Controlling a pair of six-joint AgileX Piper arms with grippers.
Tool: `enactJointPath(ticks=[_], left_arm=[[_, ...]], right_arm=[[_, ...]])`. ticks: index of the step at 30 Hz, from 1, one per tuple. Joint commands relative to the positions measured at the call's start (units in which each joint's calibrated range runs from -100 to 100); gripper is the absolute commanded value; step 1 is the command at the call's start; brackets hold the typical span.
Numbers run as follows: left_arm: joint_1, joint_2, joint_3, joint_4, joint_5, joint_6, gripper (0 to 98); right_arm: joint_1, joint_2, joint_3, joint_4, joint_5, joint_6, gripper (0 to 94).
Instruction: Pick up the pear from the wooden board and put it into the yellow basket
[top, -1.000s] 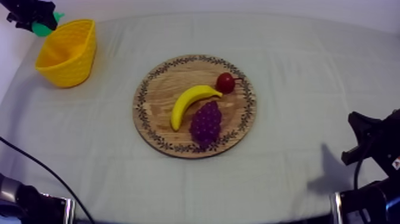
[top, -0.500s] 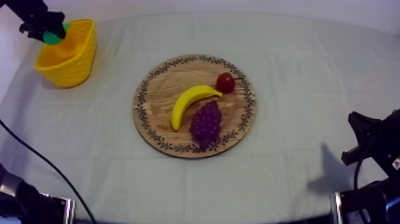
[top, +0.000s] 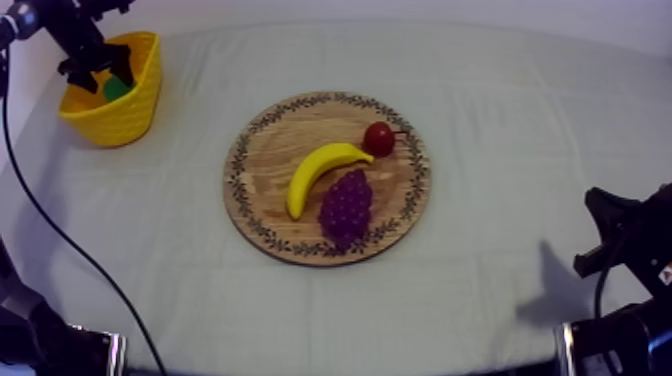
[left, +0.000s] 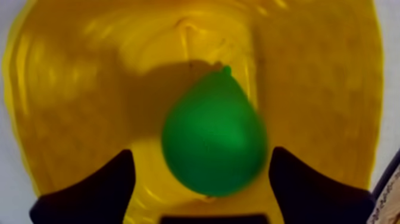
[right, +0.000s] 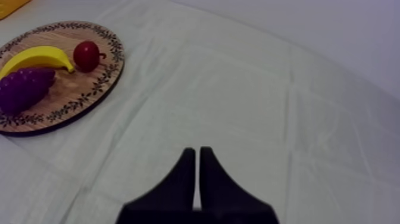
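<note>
My left gripper (top: 100, 68) hangs over the yellow basket (top: 130, 115), fingers (left: 89, 193) spread; smooth green teardrop pear (left: 214, 134) inside the basket below them; round wooden board (top: 265, 170) mid-table (top: 500, 120) holds curved banana (top: 320, 170), knobbly grapes (top: 346, 205), glossy small red fruit (top: 378, 138); my right gripper (right: 197, 158) pressed together over the cloth.

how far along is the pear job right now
Done: the pear is off the wooden board, which holds the banana, bunch of grapes and small red fruit. In hand: the left gripper hangs open over the yellow basket, the pear inside it. Left: likely only pulling that arm away; the right gripper rests shut over the cloth.
</note>
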Motion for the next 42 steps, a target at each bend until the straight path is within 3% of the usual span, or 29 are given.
enactJointPath(ticks=[1,8,27,35,42], left_arm=[[0.1,0.2,-0.6,-0.62,0.1,0.3,93.5],[0.1,-0.6,-1.8,-1.18,0.8,0.2,95.7],[1.5,-16.9,4.0,-0.93,5.0,0.4,85.6],[2.8,-25.5,6.9,-0.92,5.4,1.2,71.9],[3.2,-29.6,9.9,-0.56,3.3,2.7,47.7]], right_arm=[[0.0,0.0,0.0,0.0,0.0,0.0,0.4],[0.0,0.0,0.0,0.0,0.0,0.0,0.4],[0.0,0.0,0.0,0.0,0.0,0.0,0.4],[0.0,0.0,0.0,0.0,0.0,0.0,0.4],[0.0,0.0,0.0,0.0,0.0,0.0,0.4]])
